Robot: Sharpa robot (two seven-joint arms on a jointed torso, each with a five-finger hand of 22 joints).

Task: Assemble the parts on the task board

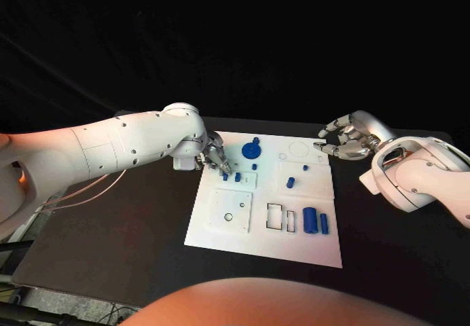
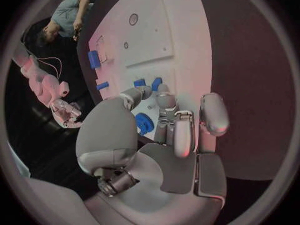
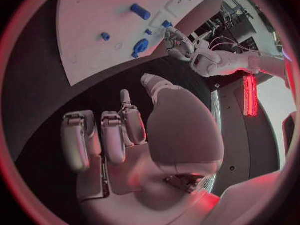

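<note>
Lying flat at the centre of the black table (image 1: 117, 224), the white task board (image 1: 294, 248) is carrying several blue parts. A round blue part (image 1: 252, 147) is sitting near the board's far edge, two small blue pegs (image 1: 231, 176) are standing just beside the left hand's fingertips, and a small blue peg (image 1: 291, 181) is sitting further toward the board's middle. Two blue cylinders (image 1: 315, 221) are lying side by side near the board's right edge, next to two empty rectangular slots (image 1: 282, 216).

The left hand (image 1: 214, 159) is reaching in over the board's left edge — its fingers are pointing down toward the two small pegs. In the left wrist view the left hand's fingers (image 2: 177, 130) are extending over the board with the round blue part (image 2: 144, 123) showing between them and the thumb; whether anything is being gripped cannot be told from these views.

The right hand (image 1: 348, 140) is hovering above the table just beside the board's far right corner, well apart from the blue parts. Its fingers are curling inward, and in the right wrist view the fingers (image 3: 112, 135) are bending over an empty palm — nothing is being held.
</note>
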